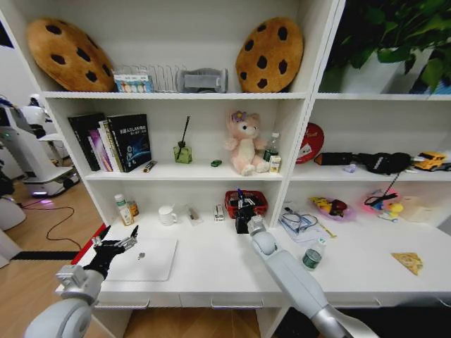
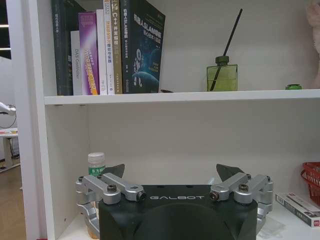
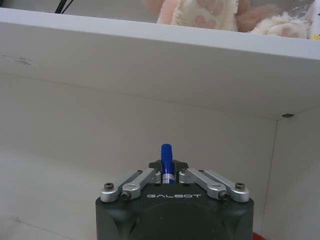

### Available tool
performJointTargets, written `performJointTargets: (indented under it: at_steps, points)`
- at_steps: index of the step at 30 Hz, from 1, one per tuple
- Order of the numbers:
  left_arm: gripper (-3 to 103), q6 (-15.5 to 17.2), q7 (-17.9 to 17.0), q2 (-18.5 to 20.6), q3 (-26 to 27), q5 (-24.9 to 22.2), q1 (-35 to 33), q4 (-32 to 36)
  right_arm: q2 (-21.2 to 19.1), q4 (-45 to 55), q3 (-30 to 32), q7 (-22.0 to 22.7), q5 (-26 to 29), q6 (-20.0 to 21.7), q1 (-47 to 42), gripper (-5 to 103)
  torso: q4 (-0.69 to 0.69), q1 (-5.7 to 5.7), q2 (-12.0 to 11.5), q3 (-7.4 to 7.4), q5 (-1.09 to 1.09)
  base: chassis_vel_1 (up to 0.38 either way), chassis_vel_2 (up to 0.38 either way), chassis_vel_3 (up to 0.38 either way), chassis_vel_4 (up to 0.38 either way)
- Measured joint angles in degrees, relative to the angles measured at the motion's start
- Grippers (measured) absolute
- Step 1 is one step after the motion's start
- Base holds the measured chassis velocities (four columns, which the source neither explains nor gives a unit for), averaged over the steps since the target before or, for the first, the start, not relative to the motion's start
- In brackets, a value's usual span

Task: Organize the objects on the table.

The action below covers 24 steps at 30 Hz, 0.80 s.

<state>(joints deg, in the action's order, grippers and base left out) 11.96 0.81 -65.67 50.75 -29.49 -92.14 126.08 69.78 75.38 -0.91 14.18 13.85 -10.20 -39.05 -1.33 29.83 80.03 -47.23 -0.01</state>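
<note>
Two grippers are at work over the long white table (image 1: 232, 271); the right gripper (image 1: 242, 208) is raised above the red basket (image 1: 257, 199) at the back of the desk, its fingers clamped on a blue pen (image 3: 166, 163) that stands upright between them — in the right wrist view the pen's tip pokes up past the closed fingertips, with the underside of the white shelf (image 3: 150, 55) and the pink teddy bear (image 3: 220, 14) above it. The left gripper (image 1: 123, 243) hovers at the left end of the table, just over the near-left corner of the silver laptop (image 1: 144, 258); its fingers (image 2: 116, 170) are spread wide with nothing between them, and the left wrist view looks past them to a row of books (image 2: 112, 47), a green diffuser bottle (image 2: 222, 76) on the shelf, and a small bottle with a white cap (image 2: 96, 163) by the shelf wall. The laptop lies closed and flat near the front-left of the table; a small clear bottle with a green label (image 1: 311, 258) stands right of the right arm, a flat yellow wedge-shaped piece (image 1: 409, 262) lies well apart toward the right end — a tiny green toy car (image 1: 215, 163) sits on the shelf beside the bear.
</note>
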Motion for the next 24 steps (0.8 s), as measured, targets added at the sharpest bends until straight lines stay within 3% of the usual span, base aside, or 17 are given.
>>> performJointTargets:
  at_steps: [5,7,10,18,19,21,22,24]
  points:
    - [100,0.00,0.00,0.00,0.00,0.00,0.00,0.00,-0.04,-0.09,-0.40,0.95,-0.70,0.98,-0.46,8,0.01,0.00,0.00,0.00,0.00,0.000,0.000,0.000,0.000]
    - [100,0.00,0.00,0.00,0.00,0.00,0.00,0.00,-0.07,0.33,-0.69,1.15,-0.78,1.15,-0.65,13,0.01,0.00,0.00,0.00,0.00,0.000,0.000,0.000,0.000]
    - [100,0.00,0.00,0.00,0.00,0.00,0.00,0.00,-0.45,1.77,-1.28,1.72,-0.77,1.48,-1.01,28,0.02,0.00,0.00,0.00,0.00,0.000,0.000,0.000,0.000]
    - [100,0.00,0.00,0.00,0.00,0.00,0.00,0.00,-2.56,4.86,-1.28,4.20,0.01,2.54,-2.20,50,0.02,0.00,0.00,0.00,0.01,0.000,0.000,0.000,0.000]
    - [100,0.00,0.00,0.00,0.00,0.00,0.00,0.00,-3.83,7.27,-1.11,6.22,1.08,3.79,-3.28,61,0.03,0.00,0.00,0.00,0.01,0.000,0.000,0.000,0.000]
    - [100,0.00,0.01,0.00,0.00,0.00,0.00,0.00,-7.34,14.55,-1.23,11.16,7.02,8.55,-5.81,66,0.00,0.00,0.00,0.00,0.02,0.000,0.000,0.000,0.000]
    - [100,0.00,0.01,0.00,0.00,0.00,0.00,0.00,-7.34,14.55,-1.23,11.16,7.02,8.55,-5.81,66,0.00,0.00,0.00,0.00,0.02,0.000,0.000,0.000,0.000]
    - [100,0.00,0.01,0.00,0.00,0.00,0.00,0.00,-11.14,24.95,-1.82,18.85,15.26,15.61,-9.25,78,-0.01,0.00,0.00,0.01,0.00,0.000,0.000,0.000,0.000]
